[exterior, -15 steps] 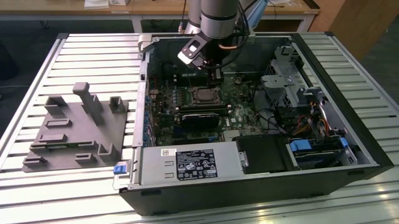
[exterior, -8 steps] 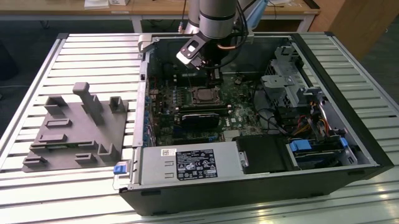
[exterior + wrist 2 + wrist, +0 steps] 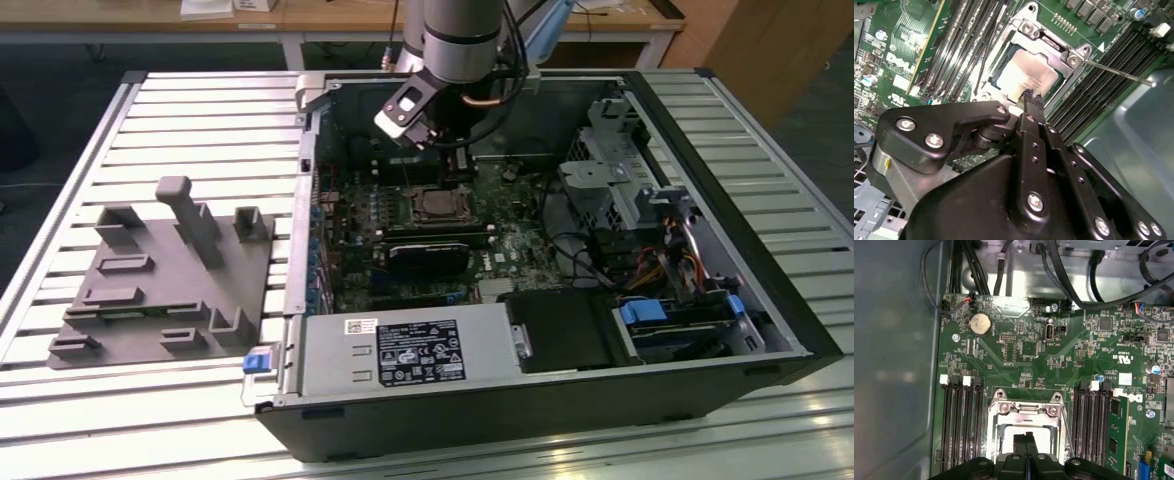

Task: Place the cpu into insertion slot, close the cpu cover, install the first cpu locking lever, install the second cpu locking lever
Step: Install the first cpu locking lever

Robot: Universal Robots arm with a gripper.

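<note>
The small square silvery-beige cpu [image 3: 1026, 75] lies in its socket, inside the silver windowed cpu cover [image 3: 1026, 22]. The cover looks folded down, though I can't be sure it sits flat. My gripper [image 3: 1032, 98], fingers pressed together on nothing, hovers at the chip's edge. I judge any push belongs straight down on the frame's rim, never on the chip. The second wrist view gives the thin steel lever rod [image 3: 1119, 74] sticking out free. The exterior view places the socket in the far half of the open black computer case [image 3: 534, 425].
</note>
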